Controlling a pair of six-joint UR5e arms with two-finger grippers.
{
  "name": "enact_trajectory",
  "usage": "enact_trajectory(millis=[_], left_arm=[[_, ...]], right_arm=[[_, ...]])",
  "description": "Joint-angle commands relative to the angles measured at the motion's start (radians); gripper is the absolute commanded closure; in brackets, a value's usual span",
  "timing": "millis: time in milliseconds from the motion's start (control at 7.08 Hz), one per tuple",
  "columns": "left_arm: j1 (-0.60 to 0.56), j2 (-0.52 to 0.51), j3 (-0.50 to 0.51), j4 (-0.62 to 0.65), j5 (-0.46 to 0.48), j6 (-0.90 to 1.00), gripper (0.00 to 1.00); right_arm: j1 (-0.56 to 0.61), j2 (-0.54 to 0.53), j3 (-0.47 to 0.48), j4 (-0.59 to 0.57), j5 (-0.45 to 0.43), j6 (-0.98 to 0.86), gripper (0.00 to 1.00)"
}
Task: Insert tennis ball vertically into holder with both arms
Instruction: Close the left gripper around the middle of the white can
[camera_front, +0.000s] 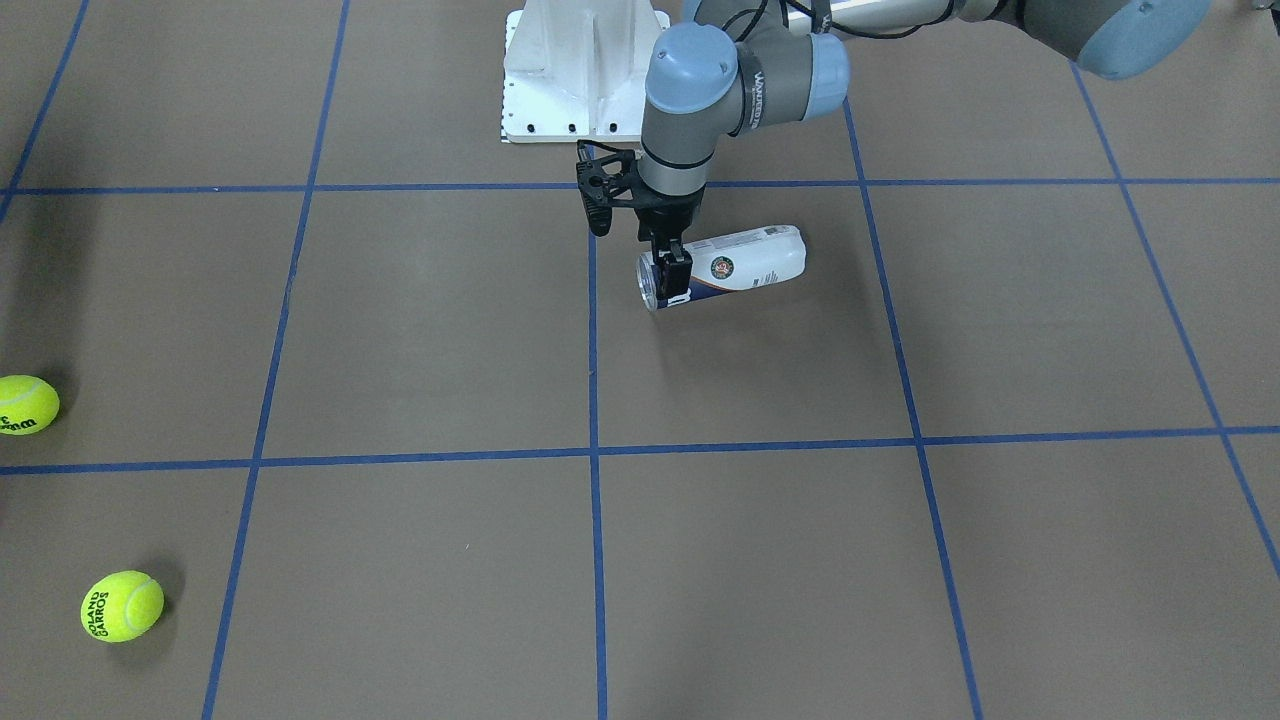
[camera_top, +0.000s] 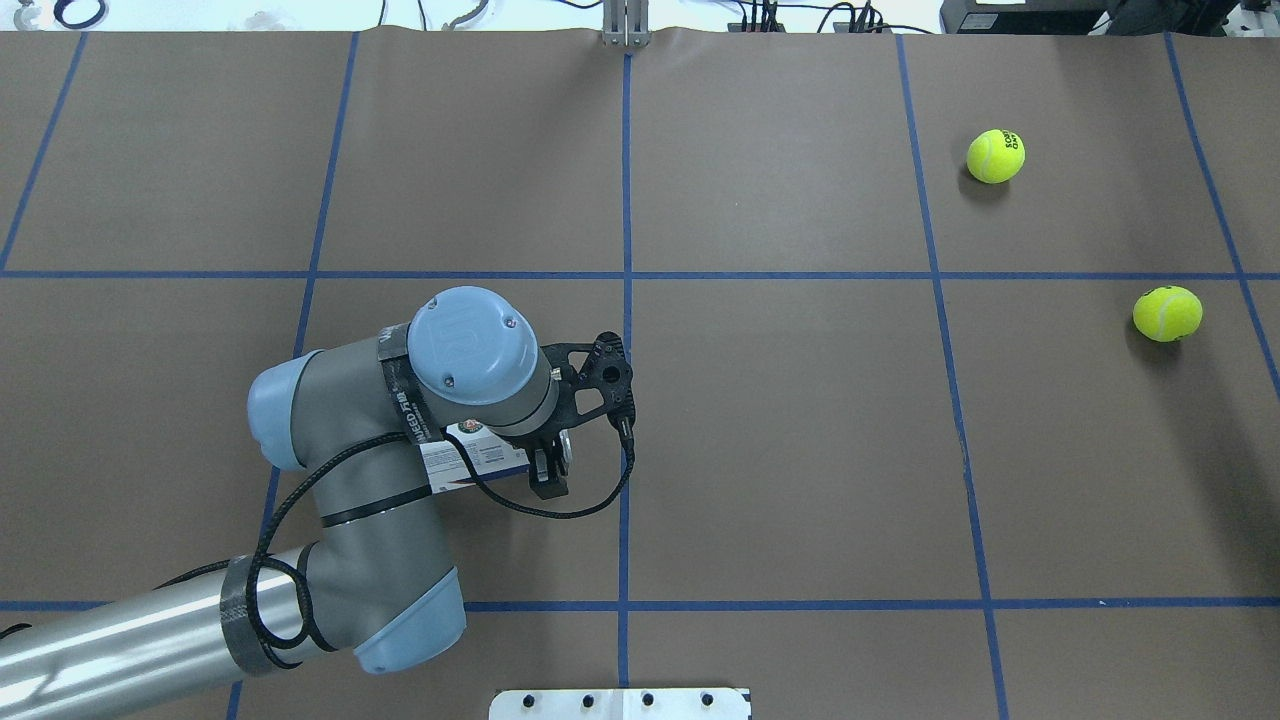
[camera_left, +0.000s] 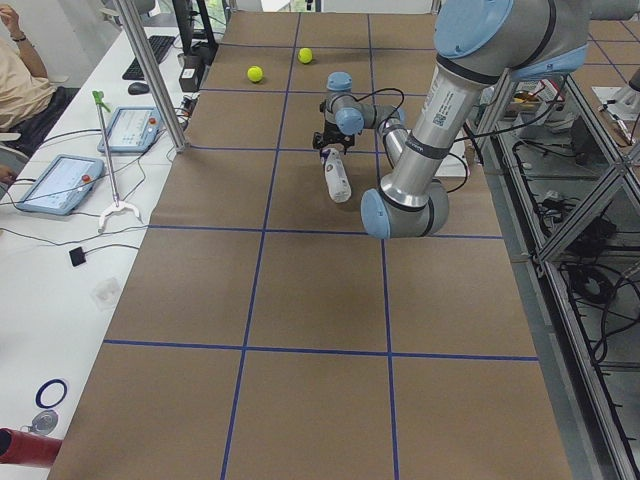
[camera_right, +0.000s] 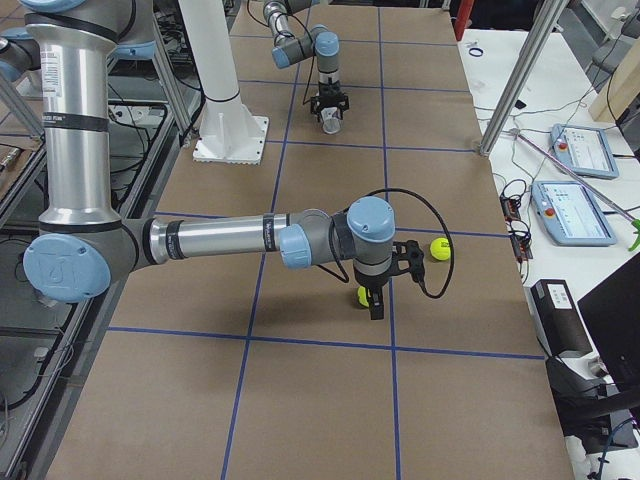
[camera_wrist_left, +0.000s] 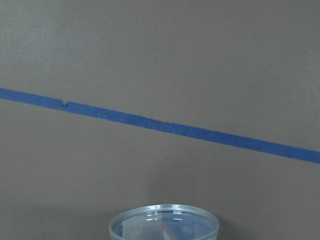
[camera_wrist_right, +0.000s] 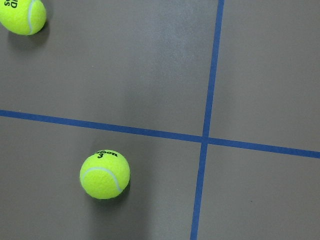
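Observation:
The holder (camera_front: 745, 263), a clear tube with a white-and-navy label, lies on its side on the brown table near the robot's base. My left gripper (camera_front: 672, 280) points straight down. Its fingers (camera_front: 681, 275) are open over the tube just behind the metal rim (camera_wrist_left: 164, 222). The overhead view shows the same. Two yellow tennis balls (camera_top: 995, 156) (camera_top: 1167, 313) lie far off on my right side. My right gripper (camera_right: 372, 305) hangs next to one ball (camera_right: 362, 296). I cannot tell whether it is open. Its wrist view shows both balls (camera_wrist_right: 104, 174) (camera_wrist_right: 22, 15).
The white bolted pedestal (camera_front: 580, 70) stands just behind the holder. Blue tape lines (camera_top: 626, 300) divide the table into squares. A side bench with tablets (camera_left: 60, 180) and an aluminium post (camera_left: 150, 75) run along the far edge.

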Motion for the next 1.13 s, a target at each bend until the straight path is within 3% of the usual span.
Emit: enact_trajectory(millis=[0, 989], left_arm=[[0.016, -0.001, 0.020, -0.001, 0.000, 0.000, 0.02], [0.028, -0.009, 0.051, -0.002, 0.000, 0.000, 0.06]], right_arm=[[0.000, -0.001, 0.000, 0.000, 0.002, 0.000, 0.00], [0.000, -0.005, 0.002, 0.000, 0.002, 0.000, 0.00]])
